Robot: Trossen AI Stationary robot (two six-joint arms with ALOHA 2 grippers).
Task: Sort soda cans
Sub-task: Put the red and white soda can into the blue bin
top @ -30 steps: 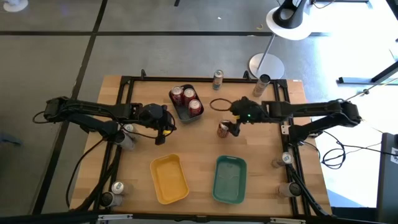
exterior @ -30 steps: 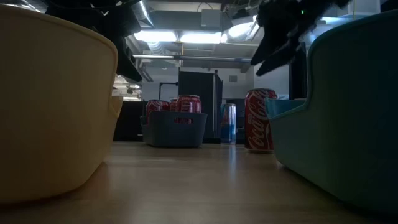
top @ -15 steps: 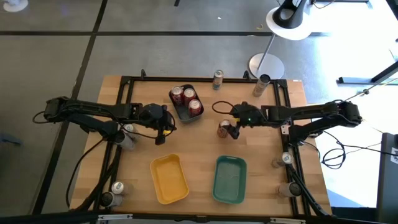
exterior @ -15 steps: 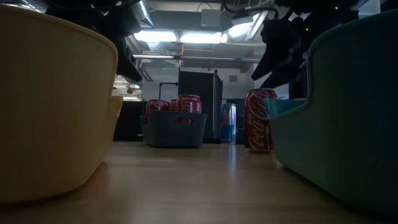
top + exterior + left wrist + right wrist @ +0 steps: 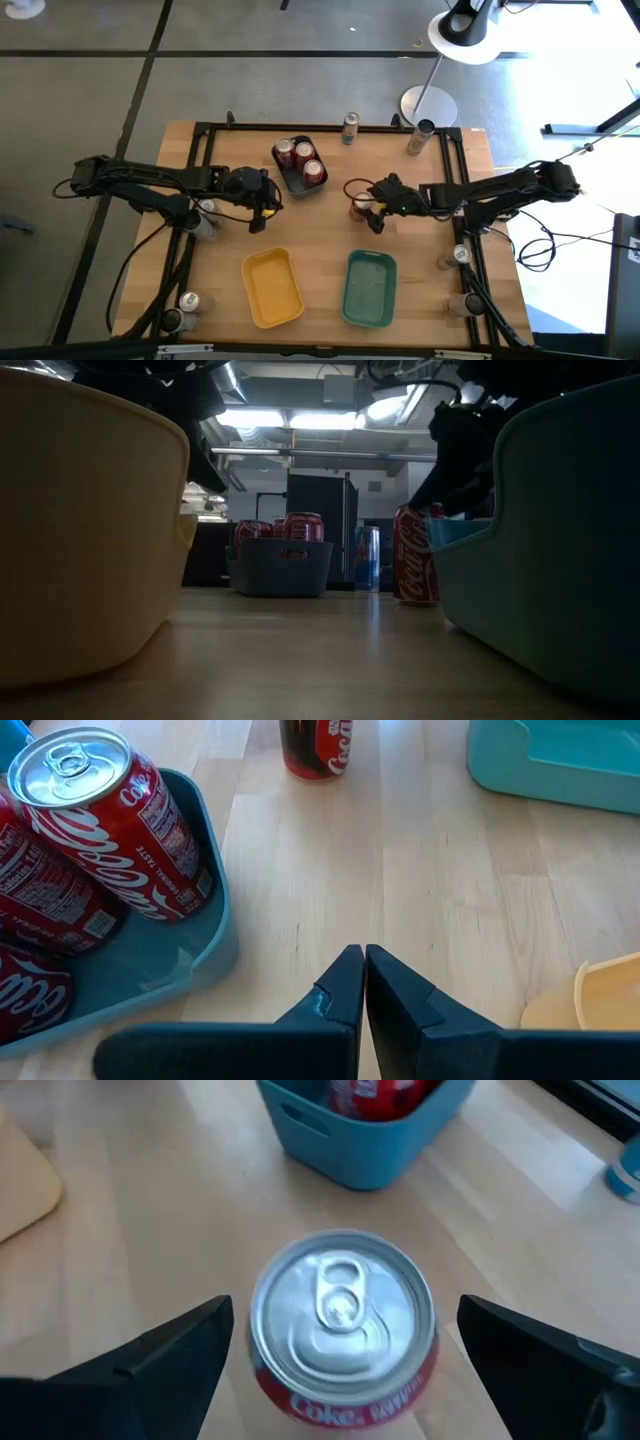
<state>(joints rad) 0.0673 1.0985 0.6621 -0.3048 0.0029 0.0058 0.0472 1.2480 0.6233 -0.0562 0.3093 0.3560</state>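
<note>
A red soda can (image 5: 340, 1320) stands upright on the wooden table near its middle; it also shows in the high view (image 5: 359, 204) and the low view (image 5: 416, 555). My right gripper (image 5: 345, 1318) is open above it, one finger on either side of the can's top, apart from it; it also shows in the high view (image 5: 368, 208). Three red cans (image 5: 300, 160) stand in the dark blue tray (image 5: 292, 181). My left gripper (image 5: 362, 965) is shut and empty, just on the near side of that tray; it also shows in the high view (image 5: 262, 207).
A yellow tray (image 5: 272, 287) and a teal tray (image 5: 370, 289) lie near the front edge. A blue-silver can (image 5: 350, 125) and another can (image 5: 418, 135) stand at the far edge. More cans stand off the left (image 5: 205, 213) and right (image 5: 457, 256) sides.
My right gripper has gone down to the lone red can; its open fingers now stand on either side of the can's top. The can has stayed in place.
</note>
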